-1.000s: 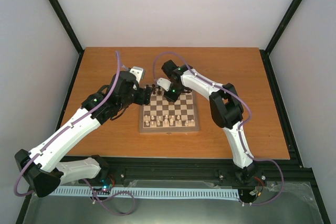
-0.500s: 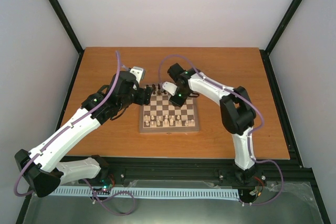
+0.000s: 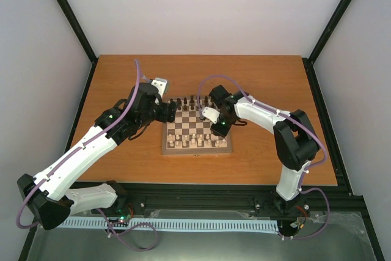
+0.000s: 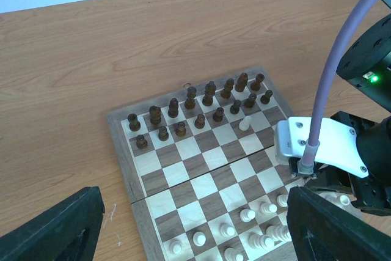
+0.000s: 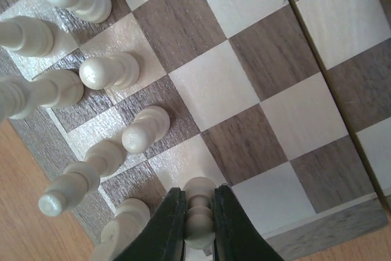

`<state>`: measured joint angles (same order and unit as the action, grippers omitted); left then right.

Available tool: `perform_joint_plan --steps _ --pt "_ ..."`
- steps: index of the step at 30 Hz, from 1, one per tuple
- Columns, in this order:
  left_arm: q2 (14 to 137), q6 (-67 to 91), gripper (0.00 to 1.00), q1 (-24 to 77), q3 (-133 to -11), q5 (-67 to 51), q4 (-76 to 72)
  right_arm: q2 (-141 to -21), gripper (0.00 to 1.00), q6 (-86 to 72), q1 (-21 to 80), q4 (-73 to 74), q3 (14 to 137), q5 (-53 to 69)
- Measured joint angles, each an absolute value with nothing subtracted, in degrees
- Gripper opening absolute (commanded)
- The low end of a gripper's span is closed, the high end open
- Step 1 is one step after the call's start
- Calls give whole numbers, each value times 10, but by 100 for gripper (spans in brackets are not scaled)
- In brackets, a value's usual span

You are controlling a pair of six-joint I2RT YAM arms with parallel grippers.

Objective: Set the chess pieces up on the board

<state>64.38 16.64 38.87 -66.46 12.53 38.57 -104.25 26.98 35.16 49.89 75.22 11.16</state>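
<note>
Where board point(image 3: 197, 151) sits, tabletop point(image 3: 263, 77) orange-brown wood; white walls point(image 3: 201, 10), black posts point(image 3: 68, 13).

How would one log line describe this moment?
right gripper: shut on cream piece | left gripper: open, empty | board: dark pieces in far rows

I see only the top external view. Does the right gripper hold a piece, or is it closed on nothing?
Observer: In the right wrist view the right gripper is shut on a cream piece near the edge of the board.
Operator: And the other one?
Observer: Its wrist view shows the left gripper open, holding nothing.
Operator: Is any piece misplaced?
Observer: A stray cream piece stands alone just in front of the dark pawns.
</note>
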Motion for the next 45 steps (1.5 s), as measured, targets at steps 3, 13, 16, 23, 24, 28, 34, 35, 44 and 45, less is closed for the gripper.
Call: perform_joint_plan --steps 3,13,16,23,24,28,34,35,44,45 --pt "644 166 84 389 -665 125 385 -1042 10 275 352 498 744 117" --pt "646 166 84 389 -665 125 385 -1046 10 283 352 489 744 138" --pt "647 166 84 389 -665 125 386 -1052 10 283 352 487 744 140" --pt "647 163 84 389 -665 124 386 -1061 10 288 352 486 744 139" --pt "647 163 84 389 -665 124 386 -1061 10 288 352 486 744 139" --pt "647 163 84 389 -665 124 386 -1061 10 291 352 486 744 139" --pt "647 162 84 389 -665 124 386 -1061 11 292 352 487 741 139" --pt "647 162 84 389 -665 124 386 -1061 12 292 352 487 741 139" --pt "647 162 84 389 -665 124 386 -1061 20 294 352 489 741 140" --pt "647 162 84 389 -665 124 385 -1061 21 295 352 491 741 140"
